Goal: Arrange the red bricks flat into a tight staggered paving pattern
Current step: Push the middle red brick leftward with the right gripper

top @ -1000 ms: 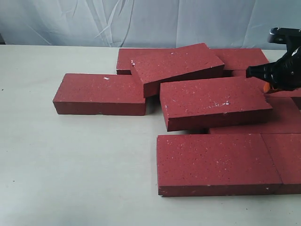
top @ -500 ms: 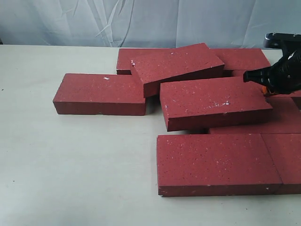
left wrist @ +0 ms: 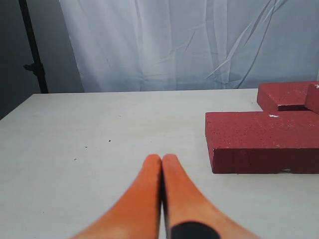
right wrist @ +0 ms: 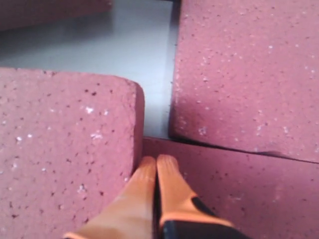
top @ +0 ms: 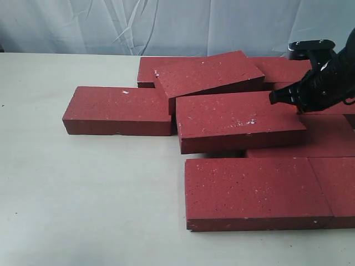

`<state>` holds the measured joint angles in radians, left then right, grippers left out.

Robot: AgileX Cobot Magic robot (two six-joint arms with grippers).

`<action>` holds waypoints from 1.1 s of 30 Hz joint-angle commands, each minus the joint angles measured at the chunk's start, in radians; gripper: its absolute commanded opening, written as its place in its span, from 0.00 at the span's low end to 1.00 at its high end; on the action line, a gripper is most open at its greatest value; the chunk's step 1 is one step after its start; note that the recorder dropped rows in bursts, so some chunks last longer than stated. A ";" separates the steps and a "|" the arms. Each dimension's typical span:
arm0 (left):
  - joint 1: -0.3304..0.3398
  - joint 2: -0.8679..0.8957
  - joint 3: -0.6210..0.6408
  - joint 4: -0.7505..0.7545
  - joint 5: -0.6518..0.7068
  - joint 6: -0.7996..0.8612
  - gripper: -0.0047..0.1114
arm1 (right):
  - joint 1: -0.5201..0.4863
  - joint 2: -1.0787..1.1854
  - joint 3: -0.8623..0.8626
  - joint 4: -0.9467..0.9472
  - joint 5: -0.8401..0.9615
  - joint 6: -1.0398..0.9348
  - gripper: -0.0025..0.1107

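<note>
Several red bricks lie on the table. One brick (top: 116,110) lies flat alone at the left. A tilted brick (top: 208,77) leans on the back row. Below it a middle brick (top: 236,119) rests skewed on others. Two bricks (top: 255,191) lie flat side by side at the front. My right gripper (top: 275,98) is shut, its orange fingertips (right wrist: 149,167) pressed against the right end of the middle brick (right wrist: 60,149), resting on a lower brick (right wrist: 239,189). My left gripper (left wrist: 161,160) is shut and empty, raised well over bare table, left of the lone brick (left wrist: 261,139).
A white cloth backdrop (top: 166,25) hangs behind the table. The beige tabletop (top: 83,188) spreads to the left and front of the bricks. A dark stand (left wrist: 32,50) rises beyond the table's far corner in the left wrist view.
My right gripper has moved left against the middle brick's right end, and that brick has slid left, nearly closing the gap to the lone brick. The left arm shows no change.
</note>
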<state>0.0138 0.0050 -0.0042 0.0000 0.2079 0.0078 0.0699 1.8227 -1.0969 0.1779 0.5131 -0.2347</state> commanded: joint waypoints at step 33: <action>0.003 -0.005 0.004 0.000 -0.006 -0.001 0.04 | 0.190 0.003 -0.007 0.081 0.014 -0.040 0.02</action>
<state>0.0138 0.0050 -0.0042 0.0000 0.2079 0.0078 0.2255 1.8243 -1.0969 0.2506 0.5344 -0.2658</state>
